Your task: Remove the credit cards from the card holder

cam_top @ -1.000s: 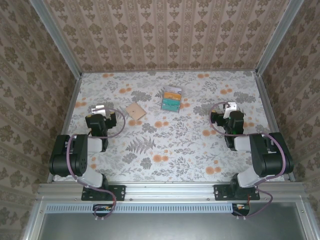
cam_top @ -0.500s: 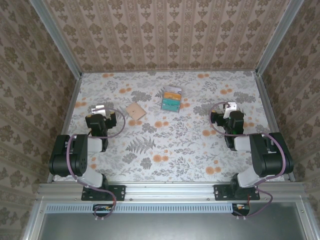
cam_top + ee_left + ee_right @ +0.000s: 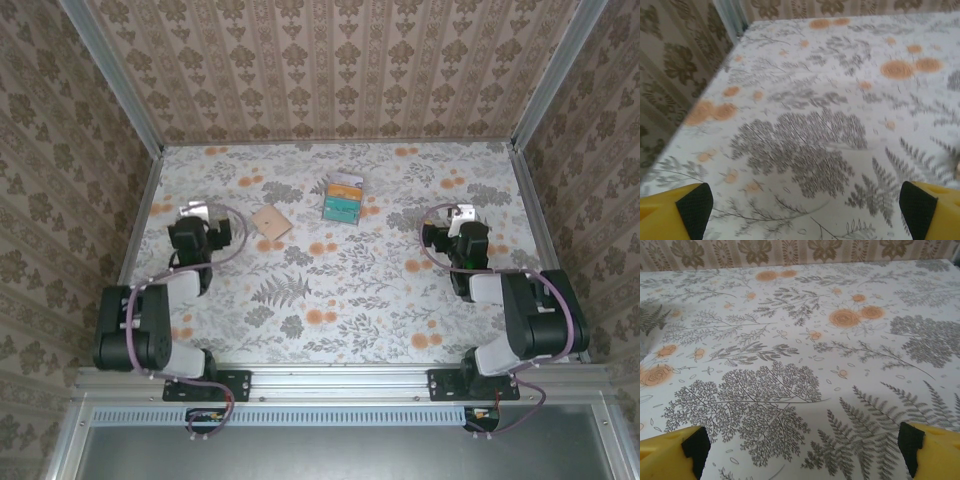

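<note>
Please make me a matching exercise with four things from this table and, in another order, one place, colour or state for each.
Things:
1. card holder
2. orange card
3. teal card
4. right fingers

Descriptions:
A. spread open over the bare tablecloth
B. the farther of the two cards, seen from above
C. tan-brown, lying alone to the left of the cards
D. the nearer of the two cards, seen from above

Pairs: 1-C, 2-B, 3-D, 4-A

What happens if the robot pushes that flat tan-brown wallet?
The tan-brown card holder lies flat on the flowered table, so it would probably slide, not roll or tip. It looks thin and small, so likely light and hard to pinch.
</note>
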